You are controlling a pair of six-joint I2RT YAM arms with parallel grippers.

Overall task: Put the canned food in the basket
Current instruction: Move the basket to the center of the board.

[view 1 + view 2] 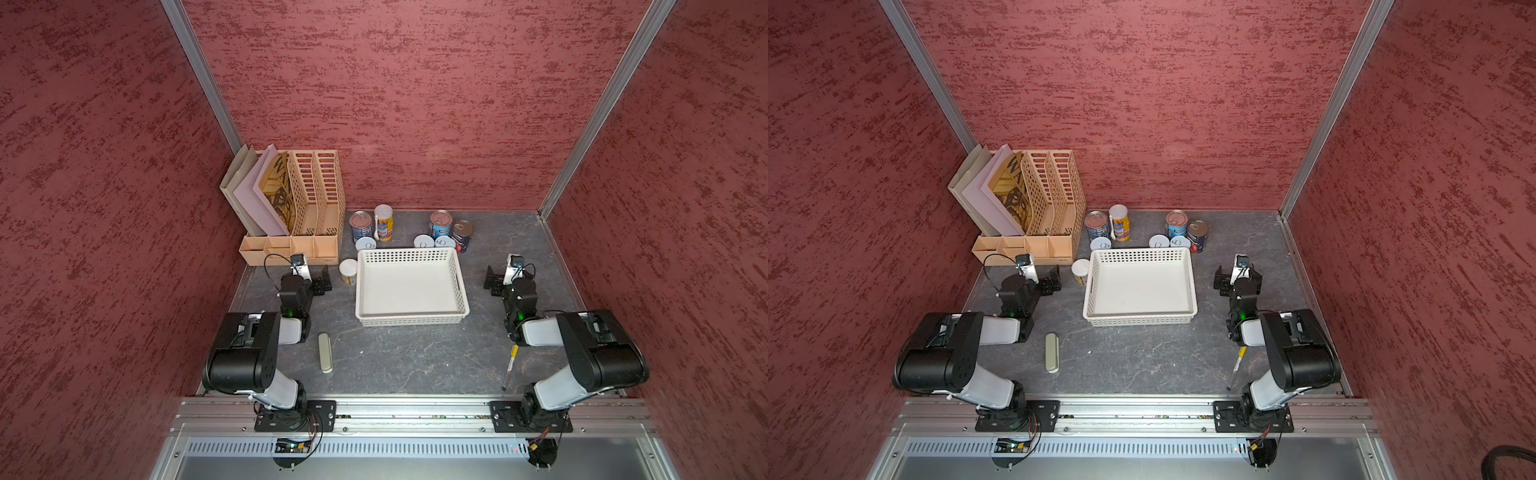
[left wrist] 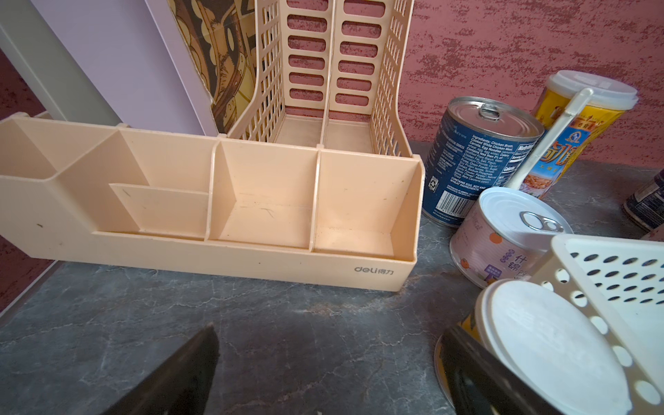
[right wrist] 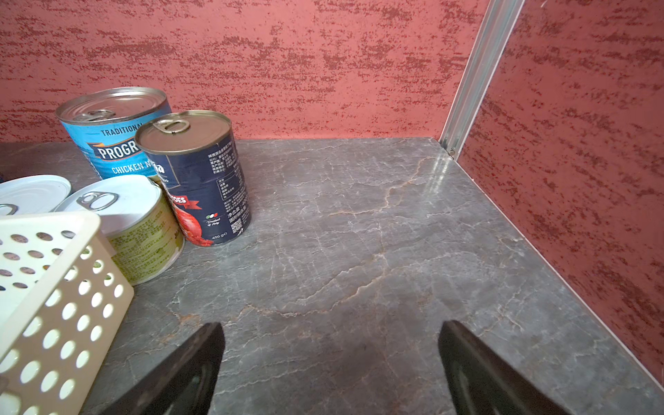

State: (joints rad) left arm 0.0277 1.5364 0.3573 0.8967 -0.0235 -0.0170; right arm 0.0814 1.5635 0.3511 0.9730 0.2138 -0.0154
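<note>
As both arms [image 1: 249,353] fold low, left gripper [image 1: 324,279], right gripper [image 1: 491,280] spread wide

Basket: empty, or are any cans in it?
Empty. In both top views the basket shows only bare white floor; the cans stand outside it.

Top views: high, looking down over whole tabletop [image 1: 415,357]. Wrist views: low, close, facing back wall [image 3: 287,54], sharing basket [image 2: 593,246].

Three red textured walls [image 1: 415,104] enclose a grey marbled tabletop [image 1: 415,357]. Aluminium posts [image 1: 203,70] run up both rear corners. An aluminium rail [image 1: 415,411] borders the near edge, with a slotted strip [image 1: 374,448] below it. Lighting is even.
</note>
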